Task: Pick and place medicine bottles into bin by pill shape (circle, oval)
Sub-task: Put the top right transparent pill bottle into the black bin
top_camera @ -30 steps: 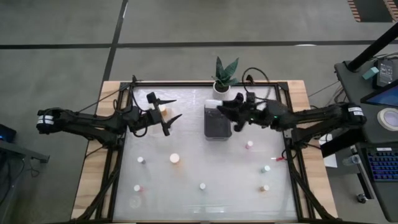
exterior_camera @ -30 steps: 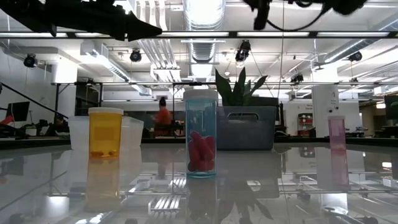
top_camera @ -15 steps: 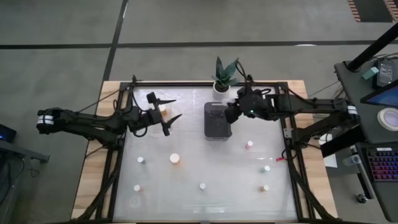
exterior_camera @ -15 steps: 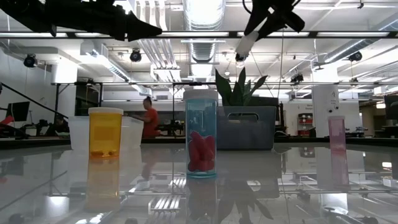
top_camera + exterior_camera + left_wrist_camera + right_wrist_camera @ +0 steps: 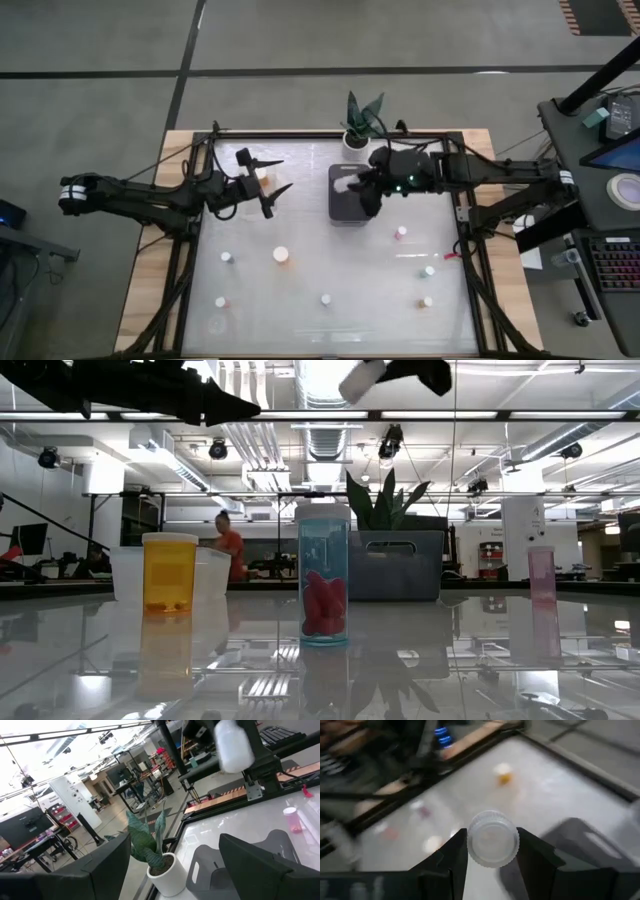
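Over the grey bin [image 5: 345, 195] at the back of the bench [image 5: 330, 270], the right tool [image 5: 491, 851] clamps a white-capped bottle [image 5: 491, 839]; the left tool [image 5: 275, 175] hangs with fingers apart, while other bottles [image 5: 281, 255] stand scattered across the bench

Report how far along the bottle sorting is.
Done: cannot tell what the grey bin already holds. In hand: the right gripper grips a white-capped bottle above that bin. Left: about seven bottles still stand on the table; the left gripper waits open.
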You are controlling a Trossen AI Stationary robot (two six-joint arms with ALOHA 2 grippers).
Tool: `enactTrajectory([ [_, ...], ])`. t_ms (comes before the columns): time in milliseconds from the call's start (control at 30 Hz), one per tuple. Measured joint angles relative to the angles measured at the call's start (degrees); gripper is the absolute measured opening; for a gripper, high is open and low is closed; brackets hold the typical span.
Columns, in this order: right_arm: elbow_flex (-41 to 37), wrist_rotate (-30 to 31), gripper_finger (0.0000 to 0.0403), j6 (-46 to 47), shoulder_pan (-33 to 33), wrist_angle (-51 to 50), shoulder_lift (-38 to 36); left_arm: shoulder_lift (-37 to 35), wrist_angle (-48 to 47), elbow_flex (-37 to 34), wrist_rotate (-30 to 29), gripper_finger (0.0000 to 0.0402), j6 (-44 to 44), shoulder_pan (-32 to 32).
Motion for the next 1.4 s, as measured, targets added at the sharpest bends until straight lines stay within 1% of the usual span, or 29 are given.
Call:
enactTrajectory([
  [100,-0.33,1.41,0.0137,-1.23,-0.94,-1.9,0.01,0.0,0.0,0.0,0.0,0.0286,0.0,0.0],
  [133,-0.33,2.89,0.0137,0.77,-1.45,-2.44,0.09,0.0,0.0,0.0,0.0,0.0286,0.0,-0.01],
  [200,-0.37,3.06,0.0137,2.68,-2.47,-5.89,0.92,0.0,0.04,0.0,0.0,0.0286,0.0,0.0],
  [333,-0.37,-2.07,0.0137,5.21,-6.03,-11.58,4.69,0.0,0.07,0.0,0.0,0.0286,0.0,0.0],
  [467,0.02,-8.63,0.0137,4.41,-9.8,-12.75,10.31,0.0,0.04,0.0,0.0,0.0286,0.0,0.0],
  [533,0.4,-10.85,0.0137,3.38,-11.72,-12.84,13.32,0.0,0.04,0.0,0.0,0.0286,0.0,-0.02],
  [667,1.93,-10.68,0.0137,1.3,-15.31,-14.95,18.99,0.0,0.02,0.0,0.0,0.0286,0.0,-0.01],
  [900,6.28,-10.81,0.0137,-3.27,-19.95,-14.95,26.43,0.0,0.03,0.0,0.0,0.0286,0.0,0.0],
  [1067,8.66,-12.23,0.0137,-4.66,-20.33,-14.7,30.2,0.0,0.04,0.0,0.0,0.0286,0.0,0.0],
  [1400,9.12,-12.24,0.0137,-4.73,-19.91,-12.64,34.41,0.0,0.02,0.0,0.0,0.0286,0.25,-0.01],
])
